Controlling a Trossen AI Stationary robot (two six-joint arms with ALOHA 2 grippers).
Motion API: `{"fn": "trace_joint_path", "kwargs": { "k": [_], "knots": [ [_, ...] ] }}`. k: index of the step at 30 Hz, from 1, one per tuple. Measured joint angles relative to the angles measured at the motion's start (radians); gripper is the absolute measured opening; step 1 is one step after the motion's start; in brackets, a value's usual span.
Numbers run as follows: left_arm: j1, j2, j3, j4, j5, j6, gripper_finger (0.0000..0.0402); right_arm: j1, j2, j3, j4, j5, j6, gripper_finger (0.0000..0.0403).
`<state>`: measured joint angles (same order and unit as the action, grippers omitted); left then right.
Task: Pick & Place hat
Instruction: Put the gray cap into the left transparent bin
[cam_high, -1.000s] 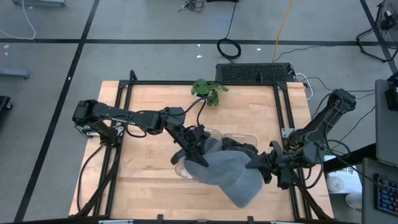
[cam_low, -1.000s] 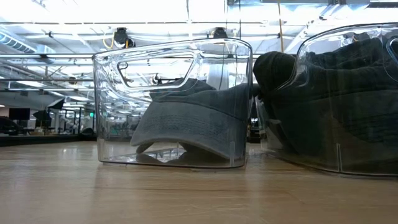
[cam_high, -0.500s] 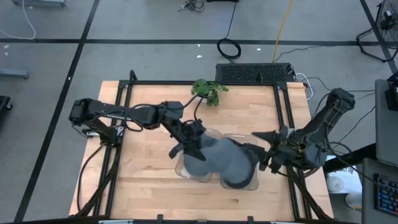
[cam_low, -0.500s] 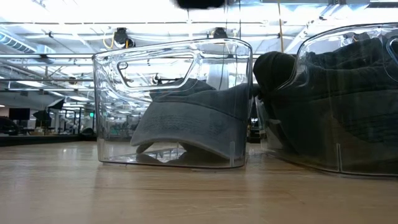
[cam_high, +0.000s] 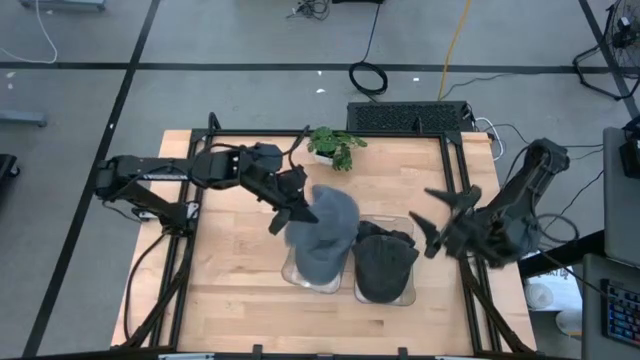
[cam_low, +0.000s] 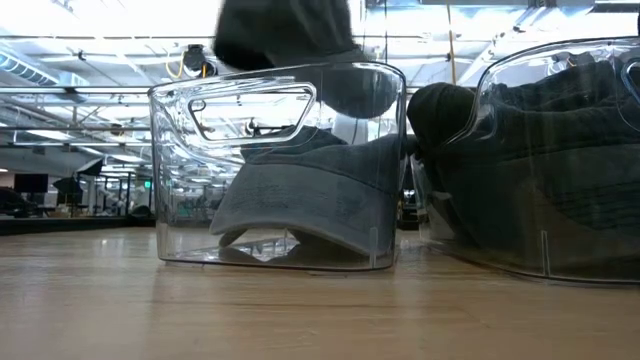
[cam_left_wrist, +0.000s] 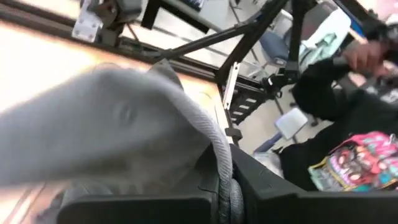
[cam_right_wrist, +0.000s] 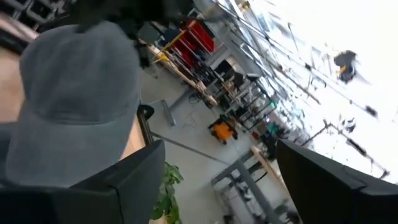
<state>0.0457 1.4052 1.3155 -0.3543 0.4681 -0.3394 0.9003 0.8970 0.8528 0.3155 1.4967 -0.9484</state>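
Wooden table (cam_high: 230, 280), two clear bins (cam_high: 300, 270), hats inside.
Left gripper (cam_high: 297, 210) clamps a grey hat (cam_high: 325, 225) above them; right gripper (cam_high: 440, 222) spread wide, empty.

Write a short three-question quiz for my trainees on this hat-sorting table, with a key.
1. True or false: the right claw is shut on a hat.
2. Which claw holds the grey hat?
A. left claw
B. right
C. neither
3. Fill in: the dark hat lies in the ____ of the two clear bins.

Key: 1 false; 2 A; 3 right-hand
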Motion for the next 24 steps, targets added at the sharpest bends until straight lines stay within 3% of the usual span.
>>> {"fn": "trace_joint_path", "kwargs": {
  "k": [10,15,24],
  "knots": [
    [-0.113,0.015,0.016,-0.094,-0.030,0.371,0.0013,-0.004,-0.217,-0.030,-0.133,-0.003,0.106,0.0282],
    [-0.190,0.030,0.128,-0.275,-0.176,0.446,0.0013,-0.005,-0.298,-0.119,-0.132,-0.004,0.102,0.0281],
    [-0.250,0.154,0.296,-0.443,-0.200,0.547,0.0013,-0.005,-0.349,-0.224,-0.035,-0.010,0.095,0.0281]
  ]
}}
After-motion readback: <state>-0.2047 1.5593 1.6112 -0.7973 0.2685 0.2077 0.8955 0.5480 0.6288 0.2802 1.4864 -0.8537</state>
